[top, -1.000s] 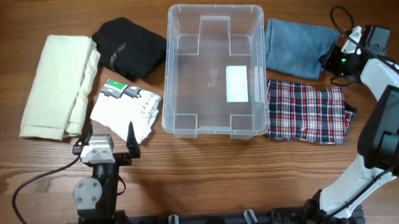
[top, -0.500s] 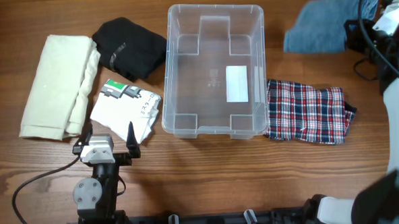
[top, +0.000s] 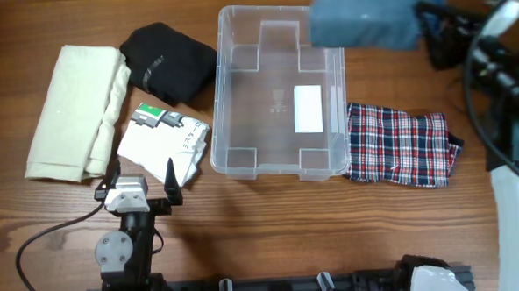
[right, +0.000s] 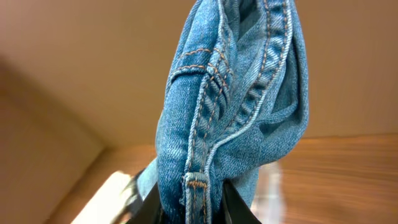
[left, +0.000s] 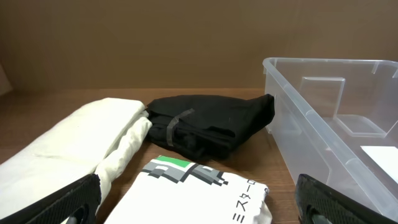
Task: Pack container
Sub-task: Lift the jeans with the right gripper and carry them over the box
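The clear plastic container (top: pixel 281 92) stands empty in the middle of the table, a white label on its base; its near wall shows in the left wrist view (left: pixel 329 118). My right gripper (top: pixel 430 24) is shut on folded blue jeans (top: pixel 368 18) and holds them in the air above the container's far right corner. The right wrist view shows the denim (right: pixel 236 112) clamped between the fingers (right: pixel 189 208). My left gripper (top: pixel 143 181) is open and empty, low near the front edge, in front of the white printed T-shirt (top: pixel 165 143).
A cream folded cloth (top: pixel 74 110) lies far left, a black garment (top: pixel 166 60) behind the white T-shirt. A red, white and blue plaid shirt (top: pixel 398 144) lies right of the container. A cable runs along the front left.
My right gripper lifted the blue jeans off the table right of the container and carried them left and up, over the container's far right corner. The left arm stayed still.
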`<action>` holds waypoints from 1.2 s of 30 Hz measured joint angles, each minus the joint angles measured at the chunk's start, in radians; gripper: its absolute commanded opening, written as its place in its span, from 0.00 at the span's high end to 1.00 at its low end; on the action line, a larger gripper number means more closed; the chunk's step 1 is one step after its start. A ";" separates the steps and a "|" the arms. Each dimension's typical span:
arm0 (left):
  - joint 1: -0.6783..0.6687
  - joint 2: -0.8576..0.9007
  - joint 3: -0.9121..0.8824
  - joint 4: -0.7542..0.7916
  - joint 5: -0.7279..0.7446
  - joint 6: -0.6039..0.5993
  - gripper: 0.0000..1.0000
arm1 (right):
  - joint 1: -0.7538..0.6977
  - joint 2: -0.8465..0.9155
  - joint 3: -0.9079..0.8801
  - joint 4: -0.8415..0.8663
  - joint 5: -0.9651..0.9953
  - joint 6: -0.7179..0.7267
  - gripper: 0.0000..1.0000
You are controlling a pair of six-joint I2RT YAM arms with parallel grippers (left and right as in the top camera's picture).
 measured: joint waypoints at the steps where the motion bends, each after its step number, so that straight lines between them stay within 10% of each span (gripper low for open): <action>1: 0.000 0.000 0.000 0.000 0.000 0.000 0.00 | 0.045 0.007 0.000 0.005 0.007 0.010 0.96; 10: 0.000 0.000 0.000 0.000 0.000 0.000 0.00 | 0.342 0.172 0.000 0.072 0.255 0.149 0.96; 31: 0.000 0.000 0.000 0.000 0.000 0.000 0.00 | 0.409 0.570 -0.002 0.208 0.251 0.180 0.96; 36: 0.000 0.000 0.000 0.000 0.000 0.000 0.00 | 0.410 0.571 -0.002 0.205 0.250 0.139 0.46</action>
